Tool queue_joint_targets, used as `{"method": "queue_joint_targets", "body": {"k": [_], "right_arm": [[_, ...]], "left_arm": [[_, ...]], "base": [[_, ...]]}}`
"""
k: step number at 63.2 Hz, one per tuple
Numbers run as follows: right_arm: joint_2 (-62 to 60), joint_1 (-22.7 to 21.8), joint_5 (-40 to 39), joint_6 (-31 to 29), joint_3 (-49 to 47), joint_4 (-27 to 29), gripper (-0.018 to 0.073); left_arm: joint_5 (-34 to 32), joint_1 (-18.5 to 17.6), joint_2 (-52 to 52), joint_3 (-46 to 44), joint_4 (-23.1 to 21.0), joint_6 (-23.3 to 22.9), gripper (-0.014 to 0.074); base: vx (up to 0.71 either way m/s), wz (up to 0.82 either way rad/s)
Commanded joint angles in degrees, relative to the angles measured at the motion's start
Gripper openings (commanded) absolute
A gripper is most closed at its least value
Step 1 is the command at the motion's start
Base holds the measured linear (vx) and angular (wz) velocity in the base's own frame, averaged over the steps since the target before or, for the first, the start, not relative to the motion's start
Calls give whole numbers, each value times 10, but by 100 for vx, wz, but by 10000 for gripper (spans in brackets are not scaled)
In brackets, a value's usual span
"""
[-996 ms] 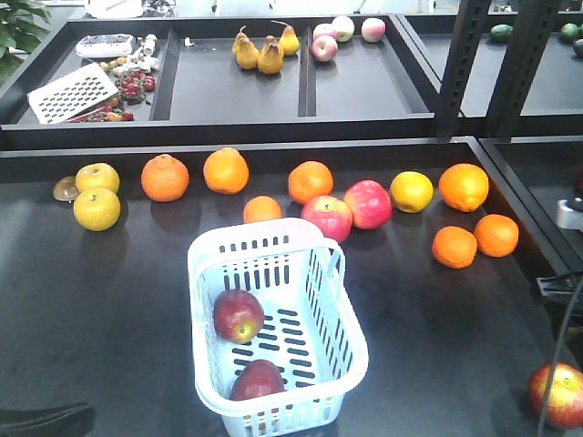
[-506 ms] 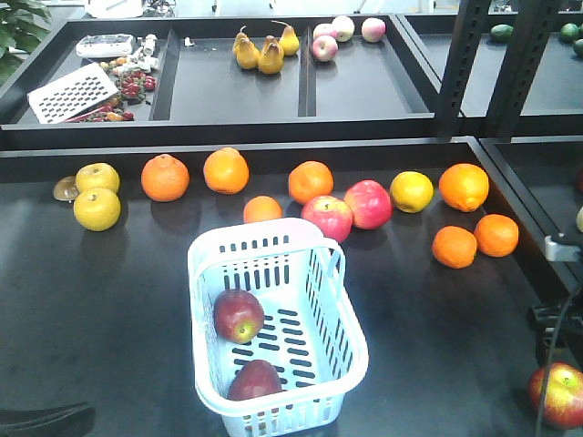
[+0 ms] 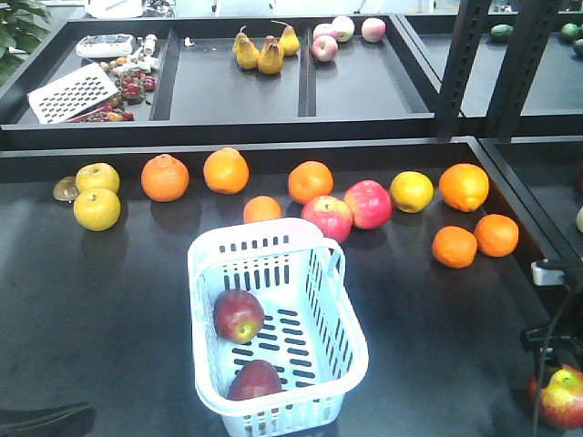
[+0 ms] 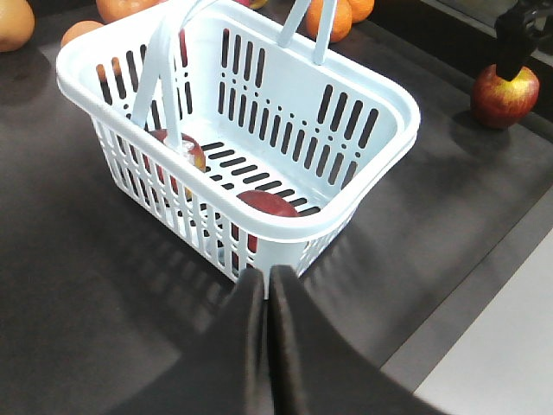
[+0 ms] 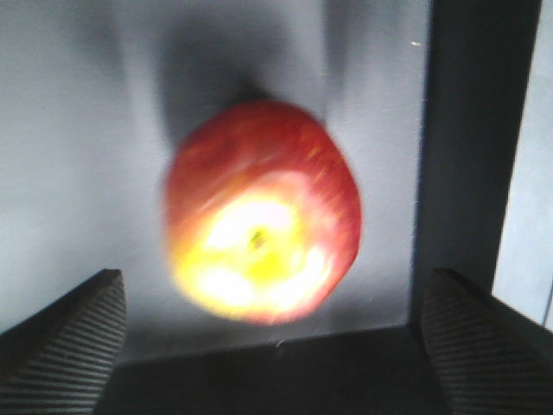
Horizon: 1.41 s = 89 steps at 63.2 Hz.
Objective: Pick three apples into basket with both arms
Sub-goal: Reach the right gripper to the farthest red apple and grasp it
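Sitting in the middle of the dark table (image 3: 109, 300) is the pale blue-white basket (image 3: 339, 357), and two dark red apples are already inside it. One apple (image 3: 239, 315) lies near the middle of the slotted floor. The other apple (image 3: 254, 381) lies against the near end wall. The hoop handle stands up over the basket in the left wrist view.

The third apple (image 3: 559, 396) is not in the basket. It sits on the table at the far right, close to the raised edge, well apart from the basket. The right gripper (image 5: 268, 346) hangs right over this apple. Its two ribbed fingers (image 5: 65, 341) are spread wide apart, one on each side, and they do not touch the fruit. The picture from that wrist is blurry.

The left gripper (image 4: 266, 285) is low off to the left of the basket, well clear of the wall. Its two black fingers are pressed together with nothing between them.

Behind the basket lie oranges (image 3: 165, 177), two brighter pinkish-red apples (image 3: 327, 218) touching each other, and two yellow-green apples (image 3: 97, 208) at the left. Pears (image 3: 258, 53) sit in a tray on the back shelf.
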Motion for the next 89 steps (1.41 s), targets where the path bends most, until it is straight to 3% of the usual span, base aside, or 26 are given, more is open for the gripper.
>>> {"method": "queue_joint_targets", "body": {"k": [1,24,33,43,59,62,75,82,89], "right_arm": [[-7,-4,-9,2,-12,-12,650],[54,-4,-33,-3,-12,-10,625],[54,-2,-40,-13,-12,-6,566],[44,-2,-38,-35,-12,32,395],[-63,0,-19,-93,-13,137,-13],[-88,2,-5,-112,-13,162,-14],[-220,68,51,-185,-13,275,-5],[-284,138,48,-195,-13,338,-4],[-319,227,7,-182,-13,366,-4]], "left_arm": [[-23,0,1,-12,-18,-6,-8],[-23,0,1,-12,-18,-6,-6],[-23,0,1,-12,-18,-6,-6],[-23,0,1,-12,-18,-6,-6],[-23,0,1,-12,-18,-6,-6],[-23,0,1,-12,-18,-6,-6],[-24,0,1,-12,-18,-6,-6],[-24,0,1,-12,-18,-6,-6],[-25,0,1,-12,-18,-6,-6]], "base": [[0,0],[0,0],[0,0],[0,0],[0,0],[0,0],[0,0],[0,0],[0,0]]}}
